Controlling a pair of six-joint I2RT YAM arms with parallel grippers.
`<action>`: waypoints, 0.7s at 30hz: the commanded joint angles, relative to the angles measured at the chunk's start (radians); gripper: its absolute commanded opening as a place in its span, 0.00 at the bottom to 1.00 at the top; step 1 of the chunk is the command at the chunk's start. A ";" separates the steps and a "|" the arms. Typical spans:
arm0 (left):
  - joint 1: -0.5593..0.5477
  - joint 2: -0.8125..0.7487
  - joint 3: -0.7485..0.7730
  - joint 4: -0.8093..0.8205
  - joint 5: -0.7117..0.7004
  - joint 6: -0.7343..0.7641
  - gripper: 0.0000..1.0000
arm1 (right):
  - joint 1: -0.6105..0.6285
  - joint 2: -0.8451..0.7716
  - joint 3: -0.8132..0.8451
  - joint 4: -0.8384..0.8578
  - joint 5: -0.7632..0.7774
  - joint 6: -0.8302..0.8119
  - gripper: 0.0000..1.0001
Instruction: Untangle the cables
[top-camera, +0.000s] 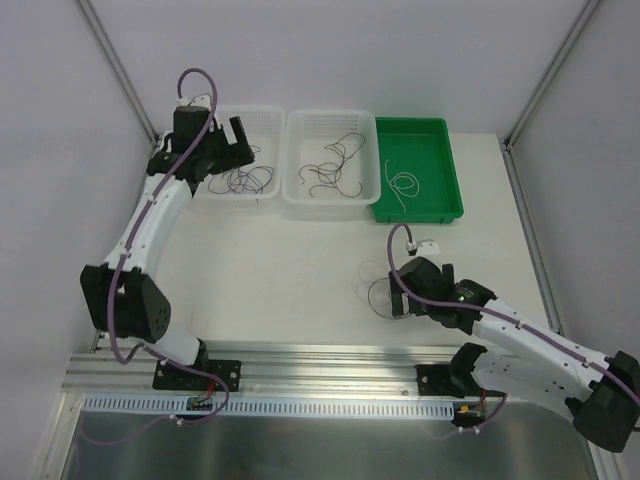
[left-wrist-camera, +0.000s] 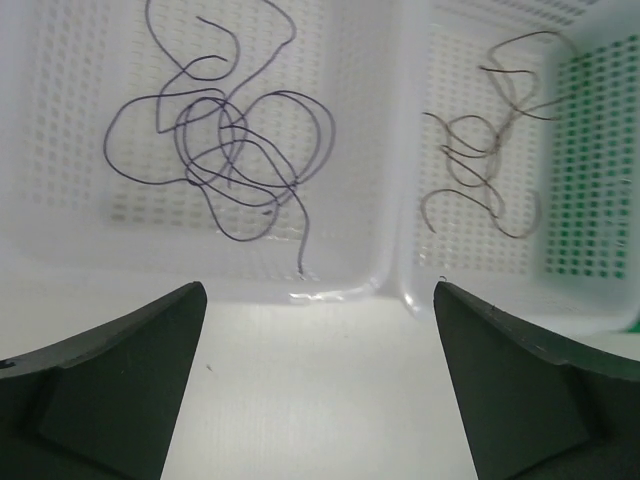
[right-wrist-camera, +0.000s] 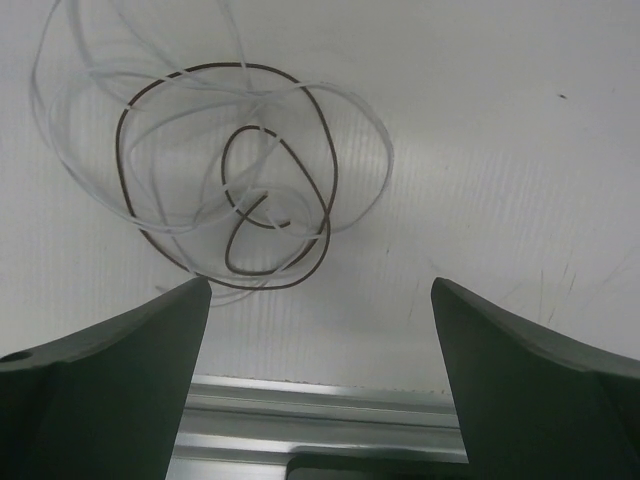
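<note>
A tangle of a brown cable and a white cable (top-camera: 377, 291) lies on the table at the near right. In the right wrist view the tangle (right-wrist-camera: 262, 198) sits just ahead and left of my right gripper (right-wrist-camera: 320, 290), which is open and empty. In the top view the right gripper (top-camera: 400, 296) is beside the tangle. My left gripper (top-camera: 238, 155) hovers over the near edge of the left white basket (top-camera: 262, 115), open and empty; its wrist view (left-wrist-camera: 318, 295) shows dark cables (left-wrist-camera: 222, 150) curled in that basket.
The middle white basket (top-camera: 298, 200) holds brownish cables (top-camera: 333, 168), also seen in the left wrist view (left-wrist-camera: 478, 140). A green tray (top-camera: 448, 190) at the back right holds one white cable (top-camera: 403, 186). A metal rail (right-wrist-camera: 320, 420) runs along the near table edge.
</note>
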 joint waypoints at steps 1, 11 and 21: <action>-0.049 -0.192 -0.130 0.033 0.140 -0.097 0.99 | -0.067 0.024 0.005 0.018 -0.049 0.040 0.97; -0.205 -0.749 -0.682 0.029 0.189 -0.128 0.99 | -0.152 0.161 -0.020 0.254 -0.158 0.043 0.93; -0.242 -0.983 -1.008 0.007 0.316 -0.191 0.99 | -0.132 0.432 0.046 0.457 -0.245 0.001 0.78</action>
